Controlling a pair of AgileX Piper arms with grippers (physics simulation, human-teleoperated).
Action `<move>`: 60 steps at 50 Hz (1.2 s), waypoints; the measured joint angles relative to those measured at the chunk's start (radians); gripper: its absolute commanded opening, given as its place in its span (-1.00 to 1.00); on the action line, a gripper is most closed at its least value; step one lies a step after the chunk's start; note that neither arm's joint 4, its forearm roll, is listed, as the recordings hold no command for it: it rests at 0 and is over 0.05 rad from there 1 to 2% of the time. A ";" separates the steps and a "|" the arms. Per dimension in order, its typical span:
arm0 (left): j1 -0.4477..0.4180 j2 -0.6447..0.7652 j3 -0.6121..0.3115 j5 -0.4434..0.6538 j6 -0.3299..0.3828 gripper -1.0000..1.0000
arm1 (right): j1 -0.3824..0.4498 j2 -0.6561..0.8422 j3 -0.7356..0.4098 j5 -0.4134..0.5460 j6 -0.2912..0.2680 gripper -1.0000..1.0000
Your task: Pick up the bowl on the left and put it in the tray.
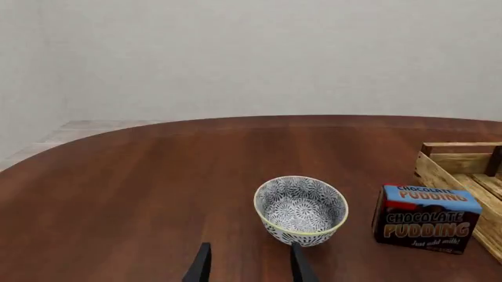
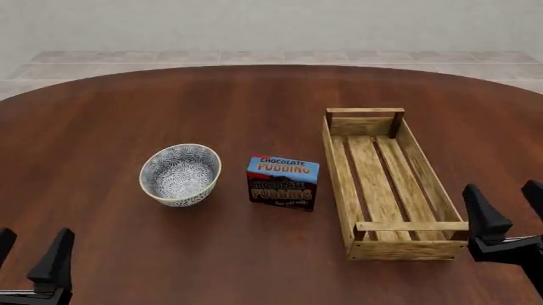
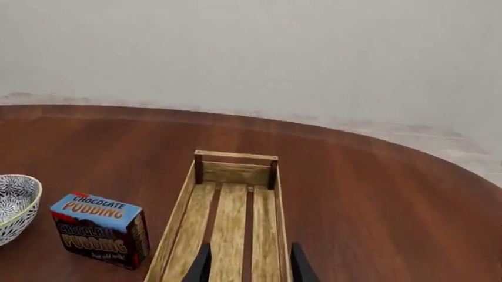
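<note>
The bowl (image 2: 180,174), patterned blue-grey and white with a cream rim, stands upright on the table left of centre; it also shows in the left wrist view as the bowl (image 1: 301,210). The tray (image 2: 382,181), a long light wooden crate, lies right of centre and is empty. My left gripper (image 2: 30,254) is open at the near left edge, well short of the bowl. My right gripper (image 2: 513,210) is open at the near right, beside the tray's near end. Fingers (image 1: 298,264) and fingers (image 3: 298,265) hold nothing.
A blue and brown chocolate pudding box (image 2: 283,182) stands between the bowl and the tray, close to both. The round dark wooden table (image 2: 254,101) ends at a tiled floor and pale wall beyond.
</note>
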 measured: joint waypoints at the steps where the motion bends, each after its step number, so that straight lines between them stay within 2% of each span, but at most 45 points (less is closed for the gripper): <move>1: 0.000 0.000 0.000 0.000 0.000 1.00 | 0.002 0.013 -0.013 0.001 -0.007 1.00; 11: 0.000 0.000 0.000 0.000 0.000 1.00 | 0.051 0.171 -0.156 0.027 -0.060 1.00; 29: 0.000 0.000 0.000 0.000 0.000 1.00 | 0.192 0.403 -0.446 0.173 -0.077 1.00; 44: 0.000 0.000 0.000 0.000 0.000 1.00 | 0.342 0.571 -0.653 0.319 -0.028 1.00; 60: 0.000 0.000 0.000 0.000 0.000 1.00 | 0.439 0.723 -0.837 0.430 -0.003 1.00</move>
